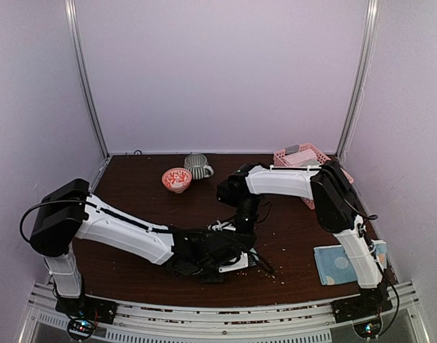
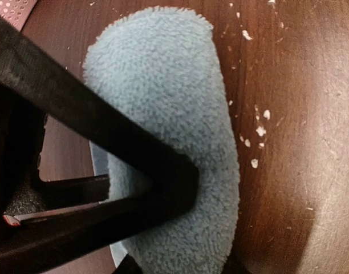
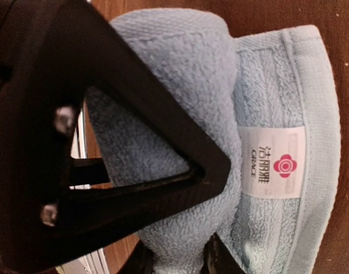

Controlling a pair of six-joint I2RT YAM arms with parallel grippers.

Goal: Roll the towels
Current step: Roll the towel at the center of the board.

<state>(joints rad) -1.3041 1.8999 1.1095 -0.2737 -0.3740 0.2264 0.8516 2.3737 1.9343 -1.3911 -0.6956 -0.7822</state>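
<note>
Where the basket sits, towels lie inside.

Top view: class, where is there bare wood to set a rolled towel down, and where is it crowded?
Bare wood lies left of the bowl, behind the left arm, and between the right arm and the dotted towel. Crowded: front centre, where the left gripper and right gripper meet over the blue towel.

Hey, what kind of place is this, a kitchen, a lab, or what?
Likely a robot lab test cell: left arm and right arm bolted to a rail at a table, blank walls on metal posts, and staged props, a towel, bowl, mug and basket.
</note>
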